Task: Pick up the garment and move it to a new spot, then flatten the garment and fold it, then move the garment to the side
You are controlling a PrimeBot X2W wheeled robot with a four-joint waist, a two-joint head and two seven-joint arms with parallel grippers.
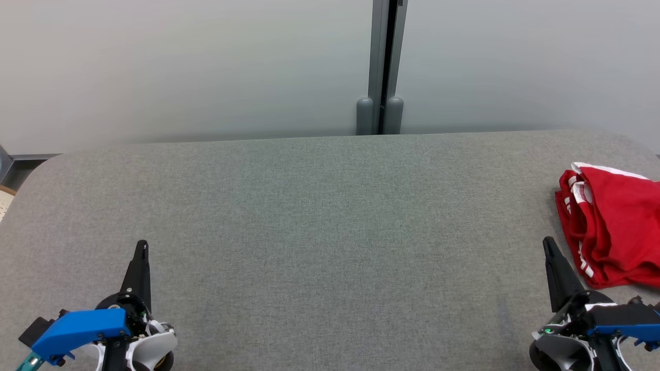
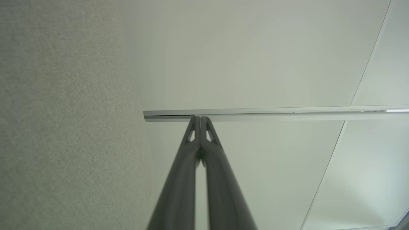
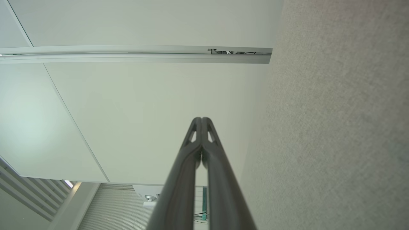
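A red shirt (image 1: 613,226) with white trim lies folded at the right edge of the grey woven surface (image 1: 319,226). Left claw (image 1: 141,246) and right claw (image 1: 547,243): fingers together, empty.

head: above, down onto table (image 1: 309,216) | wrists: low, toward wall (image 2: 255,57) | share table

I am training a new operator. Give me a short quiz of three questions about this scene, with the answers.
1. True or false: the red garment lies in the middle of the grey table.
2. Which is nearer the garment: A, the left gripper, or B, the right gripper?
3. Fill in: the jaws of both grippers are ____, holding nothing.
Key: 1 false, it lies at the table's right end; 2 B; 3 shut.
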